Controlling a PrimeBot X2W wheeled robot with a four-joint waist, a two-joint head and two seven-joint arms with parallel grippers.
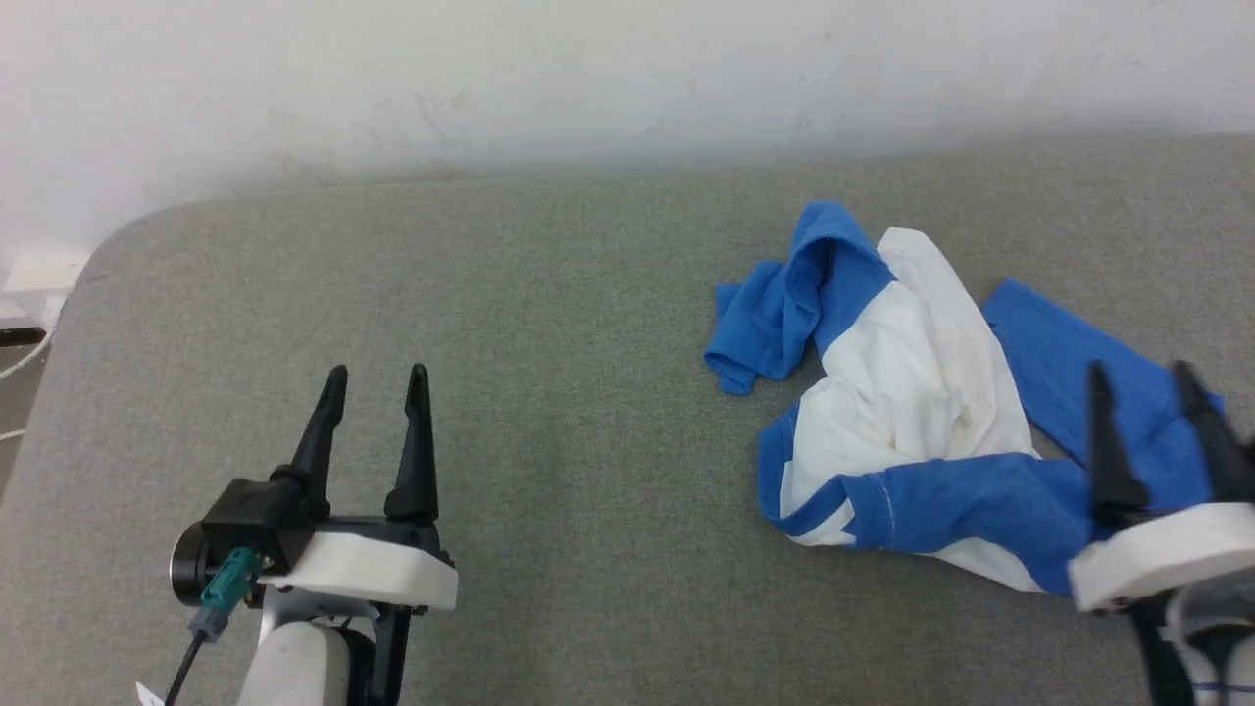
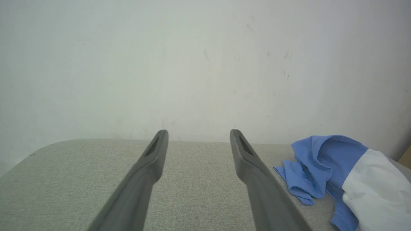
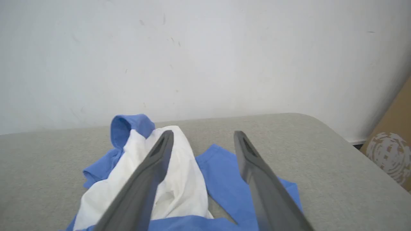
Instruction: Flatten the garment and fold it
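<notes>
Presently: garment (image 1: pixel 912 392), crumpled heap, right half of frame on grey surface (image 1: pixel 549 392), not yet flattened; left claw (image 1: pixel 378 371), lower left, parted, empty, well apart from it; right claw (image 1: pixel 1140 368), lower right, parted, empty, poised over its blue fabric, likely for a first grasp.

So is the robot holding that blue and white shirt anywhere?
No, nothing is held. The left gripper and the right gripper are both open, and the garment lies crumpled on the grey surface.
</notes>
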